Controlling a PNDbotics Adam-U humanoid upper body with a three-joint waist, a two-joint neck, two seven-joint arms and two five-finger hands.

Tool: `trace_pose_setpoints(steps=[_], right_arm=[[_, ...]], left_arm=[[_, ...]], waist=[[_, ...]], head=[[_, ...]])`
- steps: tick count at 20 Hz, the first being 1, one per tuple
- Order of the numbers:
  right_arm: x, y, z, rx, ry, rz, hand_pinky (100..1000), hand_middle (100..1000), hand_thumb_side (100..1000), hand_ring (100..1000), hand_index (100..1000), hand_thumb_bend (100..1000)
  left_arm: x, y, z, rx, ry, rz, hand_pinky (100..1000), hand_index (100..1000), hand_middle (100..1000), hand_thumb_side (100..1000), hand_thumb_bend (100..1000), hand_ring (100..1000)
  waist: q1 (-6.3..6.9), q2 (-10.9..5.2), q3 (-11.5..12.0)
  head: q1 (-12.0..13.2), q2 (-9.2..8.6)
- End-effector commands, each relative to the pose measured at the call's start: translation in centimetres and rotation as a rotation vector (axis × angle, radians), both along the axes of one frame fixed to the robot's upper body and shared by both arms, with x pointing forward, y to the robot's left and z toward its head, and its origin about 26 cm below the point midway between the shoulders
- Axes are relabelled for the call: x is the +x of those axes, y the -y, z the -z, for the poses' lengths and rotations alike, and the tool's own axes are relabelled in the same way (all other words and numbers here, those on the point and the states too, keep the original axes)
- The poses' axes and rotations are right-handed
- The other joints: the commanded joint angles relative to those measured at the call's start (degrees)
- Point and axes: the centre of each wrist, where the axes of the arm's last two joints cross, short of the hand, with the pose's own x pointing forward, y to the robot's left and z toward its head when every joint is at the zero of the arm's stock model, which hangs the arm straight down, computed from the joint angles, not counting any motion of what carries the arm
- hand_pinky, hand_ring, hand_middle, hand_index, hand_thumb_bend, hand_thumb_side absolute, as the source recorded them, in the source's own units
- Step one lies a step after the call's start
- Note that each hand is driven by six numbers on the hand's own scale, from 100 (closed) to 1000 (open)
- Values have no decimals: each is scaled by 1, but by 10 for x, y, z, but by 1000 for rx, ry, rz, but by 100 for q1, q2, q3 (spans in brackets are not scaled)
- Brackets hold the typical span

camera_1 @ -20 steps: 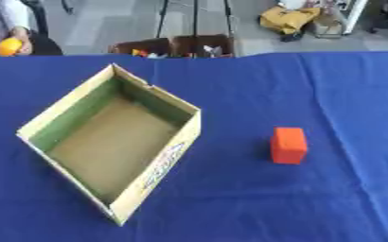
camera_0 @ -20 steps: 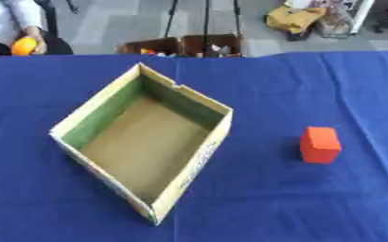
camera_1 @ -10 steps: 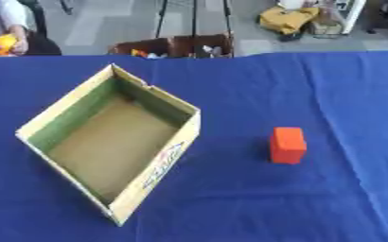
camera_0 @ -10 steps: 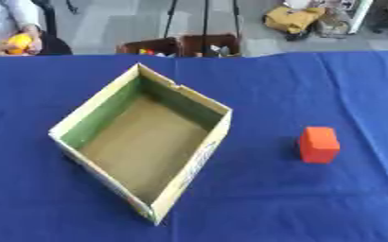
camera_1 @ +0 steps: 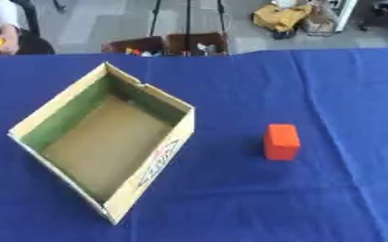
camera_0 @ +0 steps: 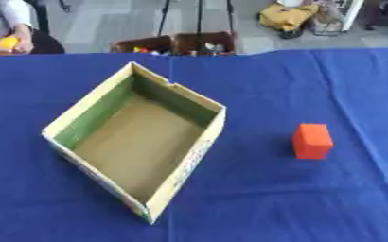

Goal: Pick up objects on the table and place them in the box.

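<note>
An open cardboard box (camera_0: 189,99) with green inner walls and a brown floor sits askew on the left half of the blue table (camera_0: 255,198); nothing shows inside it. An orange-red block (camera_0: 313,141) stands upright on the cloth to the right of the box, well apart from it. Neither of my hands appears in either eye view.
Beyond the table's far edge stand brown crates (camera_0: 174,44) holding small items, and a yellow bag (camera_0: 286,16) lies on the floor. At the far left a person holds an orange object (camera_0: 7,43).
The box and block have not moved on the table. The orange object in the person's hand at the far left has shifted slightly.
</note>
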Motion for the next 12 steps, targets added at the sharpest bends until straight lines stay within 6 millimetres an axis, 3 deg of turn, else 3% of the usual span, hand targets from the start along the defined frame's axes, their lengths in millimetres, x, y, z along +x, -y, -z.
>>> trace_pose_setpoints(steps=[1, 9, 12], right_arm=[[0, -2, -24, -147, -14, 29, 758, 829, 1000, 803, 893, 264], [4, -8, -41, -482, -177, 153, 764, 865, 1000, 840, 895, 416], [6, -11, -43, -589, -264, 187, 765, 875, 1000, 844, 901, 435]], left_arm=[[-4, -4, -9, 35, 21, -8, 554, 924, 828, 1000, 100, 721], [-4, -4, -9, 44, 12, -9, 554, 922, 828, 1000, 100, 722], [-4, -4, -9, 48, 11, -4, 554, 922, 829, 1000, 100, 722]], waist=[[-94, -204, -7], [-110, -228, 3], [-103, -227, 5]], head=[[20, 15], [19, 53], [11, 49]])
